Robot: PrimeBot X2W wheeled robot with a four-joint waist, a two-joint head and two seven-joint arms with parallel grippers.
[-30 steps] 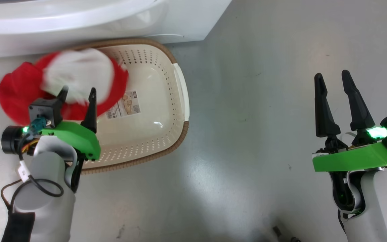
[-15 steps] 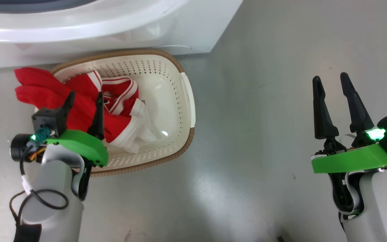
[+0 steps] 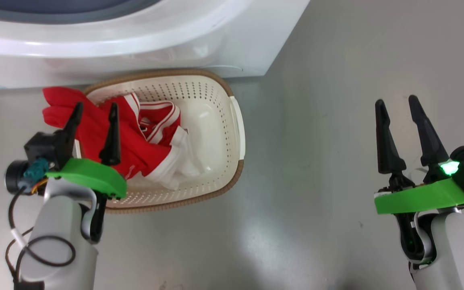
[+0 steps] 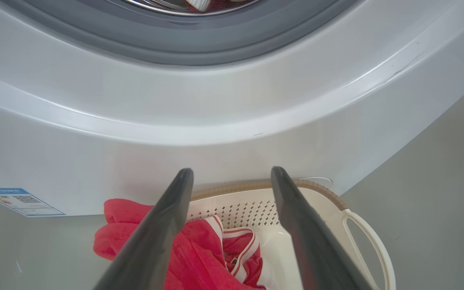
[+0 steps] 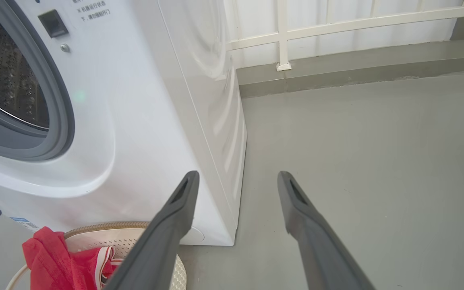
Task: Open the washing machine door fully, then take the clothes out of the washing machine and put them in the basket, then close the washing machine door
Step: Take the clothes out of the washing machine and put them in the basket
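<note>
Left tool (image 3: 96,104) spread above clothes (image 3: 143,153); blue label (image 4: 18,200) unreadable.

A glossy grey floor (image 3: 328,100) is shown, bounded by a grey kerb (image 5: 357,68) on which a white railing (image 5: 282,36) is mounted.

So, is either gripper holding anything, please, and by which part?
Nothing is held: left gripper and right gripper are open; the clothes lie in and over the basket.

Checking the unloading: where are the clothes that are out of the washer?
In the head view the clothes lie in the left half of the basket, one red end draped over its left rim, below the open left gripper.
</note>
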